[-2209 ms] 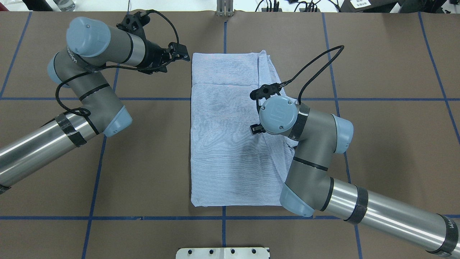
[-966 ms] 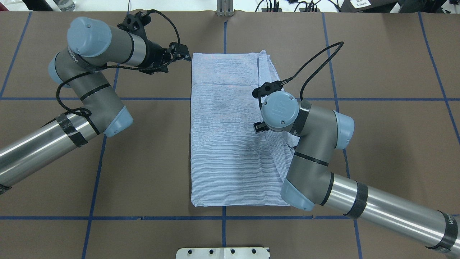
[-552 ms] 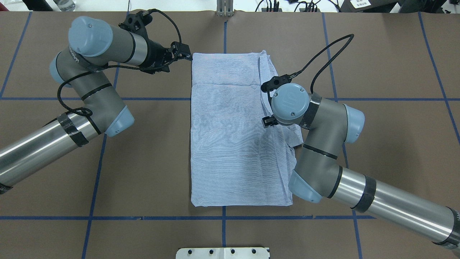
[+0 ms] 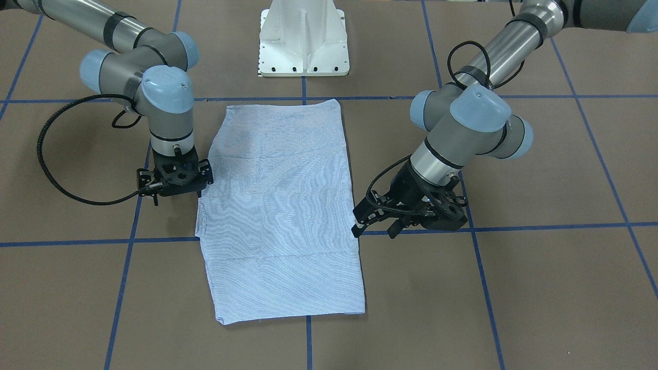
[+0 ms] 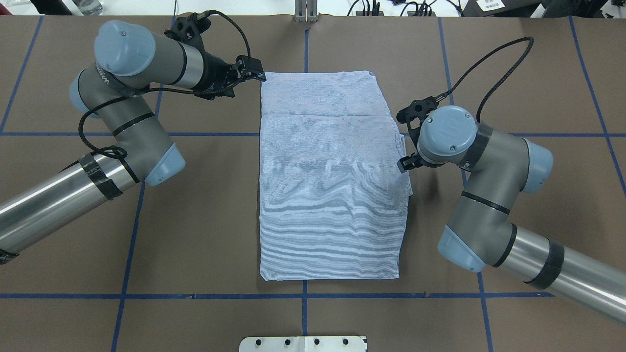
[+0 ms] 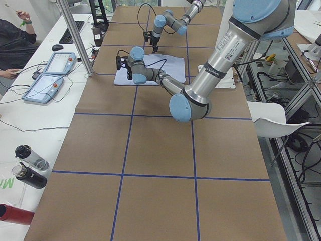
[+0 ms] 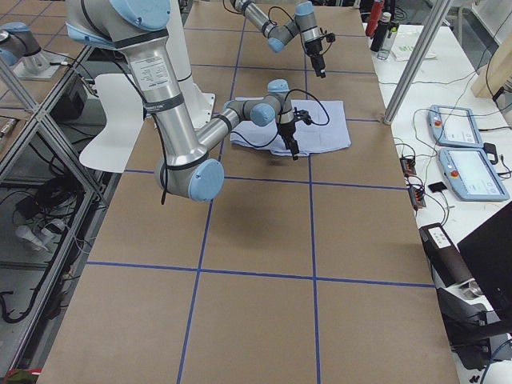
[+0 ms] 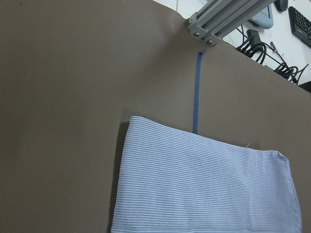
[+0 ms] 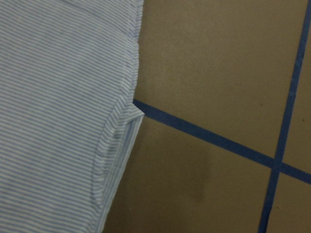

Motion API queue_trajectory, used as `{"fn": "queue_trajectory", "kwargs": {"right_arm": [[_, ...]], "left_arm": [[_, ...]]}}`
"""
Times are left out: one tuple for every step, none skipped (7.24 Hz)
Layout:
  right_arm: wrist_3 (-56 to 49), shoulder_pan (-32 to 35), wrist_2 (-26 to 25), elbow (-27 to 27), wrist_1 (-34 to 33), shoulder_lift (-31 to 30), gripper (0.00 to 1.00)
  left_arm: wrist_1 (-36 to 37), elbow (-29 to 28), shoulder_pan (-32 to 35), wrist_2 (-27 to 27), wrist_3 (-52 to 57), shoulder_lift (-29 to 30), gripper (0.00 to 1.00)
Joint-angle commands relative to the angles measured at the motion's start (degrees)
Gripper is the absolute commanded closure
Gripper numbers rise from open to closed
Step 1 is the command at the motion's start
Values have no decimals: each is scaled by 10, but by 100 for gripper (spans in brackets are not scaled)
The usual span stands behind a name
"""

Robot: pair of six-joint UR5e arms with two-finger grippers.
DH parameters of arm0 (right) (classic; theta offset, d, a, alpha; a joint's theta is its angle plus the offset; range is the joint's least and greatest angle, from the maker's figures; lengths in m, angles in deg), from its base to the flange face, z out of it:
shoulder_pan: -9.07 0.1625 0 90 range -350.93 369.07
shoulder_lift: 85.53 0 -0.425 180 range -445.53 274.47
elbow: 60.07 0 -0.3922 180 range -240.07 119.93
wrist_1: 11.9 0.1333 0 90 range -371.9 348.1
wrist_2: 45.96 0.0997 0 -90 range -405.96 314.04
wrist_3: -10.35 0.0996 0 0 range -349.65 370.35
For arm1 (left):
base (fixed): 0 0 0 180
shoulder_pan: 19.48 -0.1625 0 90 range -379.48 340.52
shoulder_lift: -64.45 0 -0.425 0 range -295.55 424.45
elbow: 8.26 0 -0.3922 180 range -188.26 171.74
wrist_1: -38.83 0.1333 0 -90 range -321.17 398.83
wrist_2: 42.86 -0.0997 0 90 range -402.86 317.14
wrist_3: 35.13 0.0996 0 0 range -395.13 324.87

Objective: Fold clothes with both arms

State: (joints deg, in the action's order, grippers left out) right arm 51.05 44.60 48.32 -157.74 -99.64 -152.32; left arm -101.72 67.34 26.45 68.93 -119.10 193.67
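I count one striped shirt (image 5: 332, 186) lying on one brown tabletop (image 5: 195, 220). Two arms reach over it, the left arm (image 5: 122, 102) and the right arm (image 5: 489, 195), and there is a single white pedestal base (image 4: 303, 38). Off to the side are two control tablets (image 6: 57, 63), one keyboard (image 6: 67, 35), one mouse (image 6: 57, 47) and three bottles (image 6: 30, 156). One white chair (image 6: 276, 120) stands by, and one person (image 6: 15, 37).

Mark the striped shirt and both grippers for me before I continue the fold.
Striped shirt (image 5: 332, 195): overhead view, middle of the flat folded fabric.
Left gripper (image 4: 374, 227): front-facing view, gap between its two fingertips.
Right gripper (image 4: 177, 189): front-facing view, lower end of the black gripper, beside the shirt's edge.
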Motion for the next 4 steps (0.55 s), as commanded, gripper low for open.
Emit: {"fn": "queue_trajectory", "kwargs": {"right_arm": [[-5, 15, 34, -18, 4, -5, 0], [0, 23, 69, -44, 6, -4, 0], [6, 24, 84, -70, 5, -7, 0], [19, 25, 119, -99, 4, -16, 0]], "left_arm": [[3, 7, -1, -1, 0, 2, 0], [4, 10, -1, -1, 0, 2, 0], [4, 22, -1, -1, 0, -2, 0], [9, 24, -1, 1, 0, -5, 0]]}}
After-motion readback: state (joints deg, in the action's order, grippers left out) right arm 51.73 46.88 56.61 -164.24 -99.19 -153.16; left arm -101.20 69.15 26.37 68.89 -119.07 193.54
